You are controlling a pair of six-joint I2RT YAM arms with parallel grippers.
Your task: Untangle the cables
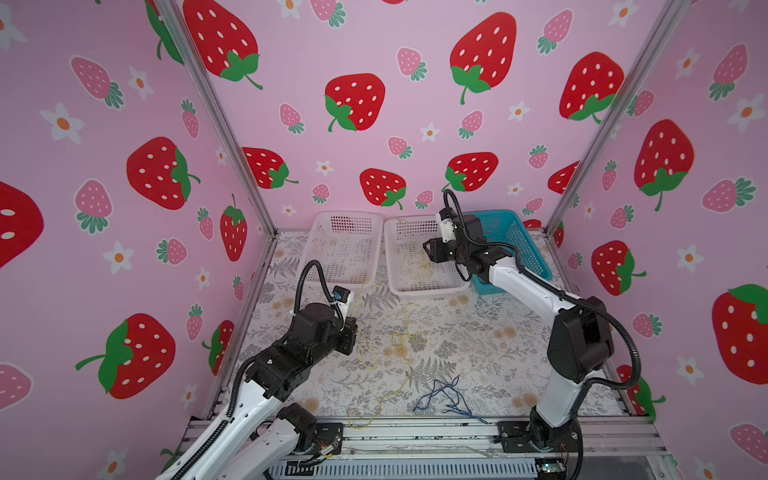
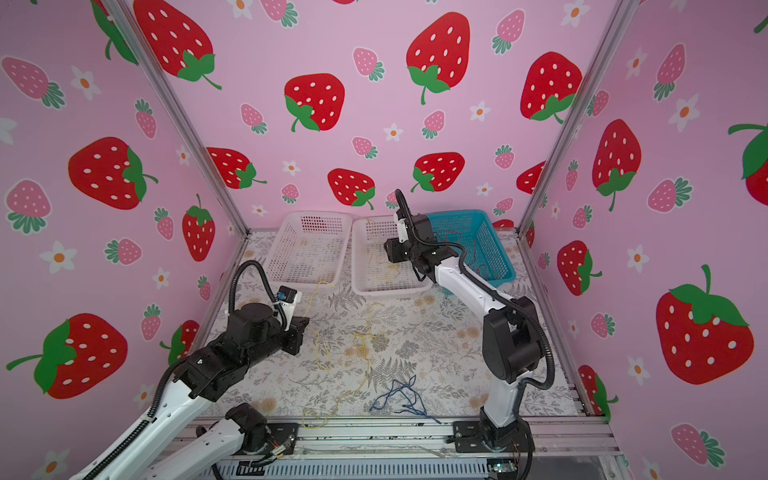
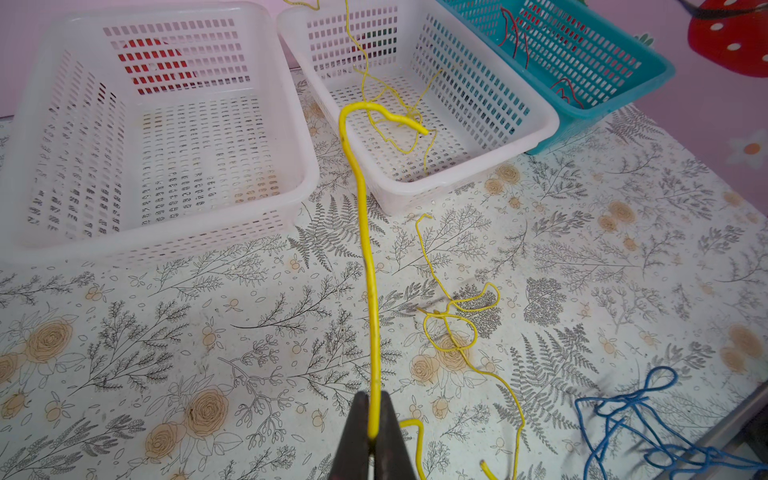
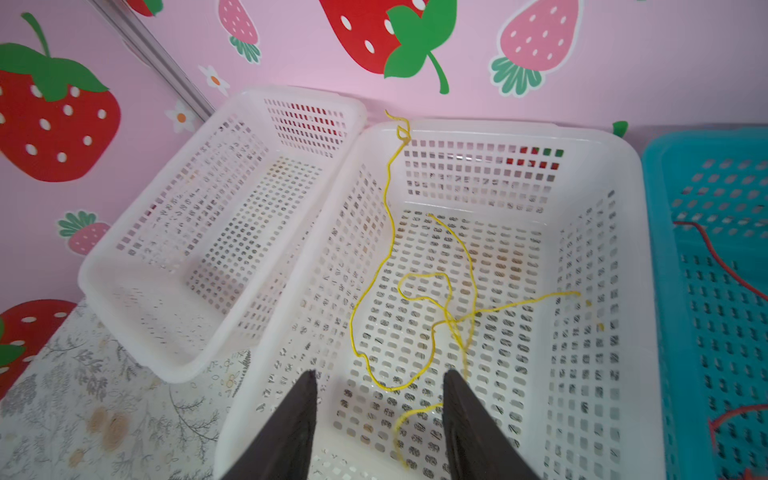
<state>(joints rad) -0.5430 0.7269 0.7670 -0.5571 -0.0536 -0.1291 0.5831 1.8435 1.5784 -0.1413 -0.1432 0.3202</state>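
While left tool [image 3: 374, 399] pinches yellow cable [image 3: 370, 266], right tool [image 4: 380, 374] gapes empty.

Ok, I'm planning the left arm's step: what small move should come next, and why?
Probably raise the left gripper a little: it is shut on a yellow cable whose tail trails near a loose yellow cable on the table; lifting would show whether they're tangled.

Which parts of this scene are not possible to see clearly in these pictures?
- Red cables: right wrist view, cut off by the edge; top views, mostly behind the right arm.
- Blue cables: left wrist view, cut off by the edge.
- Left end effector: top views, hidden under its own wrist.
- Yellow cables: top views, too thin to count crossings.
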